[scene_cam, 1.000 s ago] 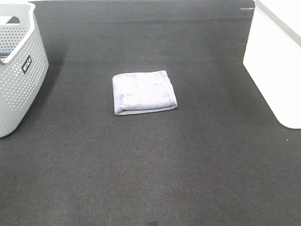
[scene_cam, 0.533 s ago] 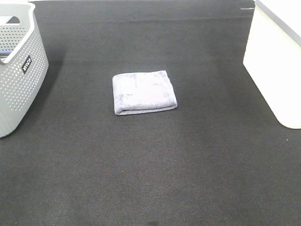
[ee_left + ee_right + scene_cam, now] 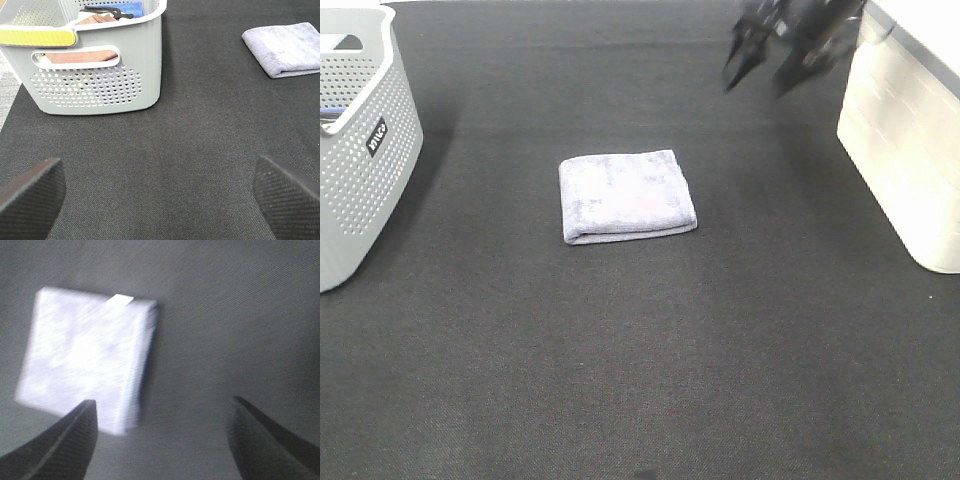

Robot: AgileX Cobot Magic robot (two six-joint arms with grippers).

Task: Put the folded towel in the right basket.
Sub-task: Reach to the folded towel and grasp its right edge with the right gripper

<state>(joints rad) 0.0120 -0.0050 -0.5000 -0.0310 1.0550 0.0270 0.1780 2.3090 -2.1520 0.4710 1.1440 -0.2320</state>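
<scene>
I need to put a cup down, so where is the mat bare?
Widest: the near mat in front of the folded towel. Also strips between towel and grey basket, and between towel and white basket. Crowded: far right, where the open right gripper hovers beside that basket.

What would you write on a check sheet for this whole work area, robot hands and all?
Surface: dark mat, flat.
Job's things: folded towel lying flat mid-mat, nothing touching it; white right basket at the mat's right edge.
Clutter: grey left basket holding a pinkish cloth and a blue item.
Grippers: right gripper open, blurred, in the air near the white basket; left gripper open over the mat, holding nothing.
Cables: nothing seen.
Surroundings: pale floor past the mat edge.
</scene>
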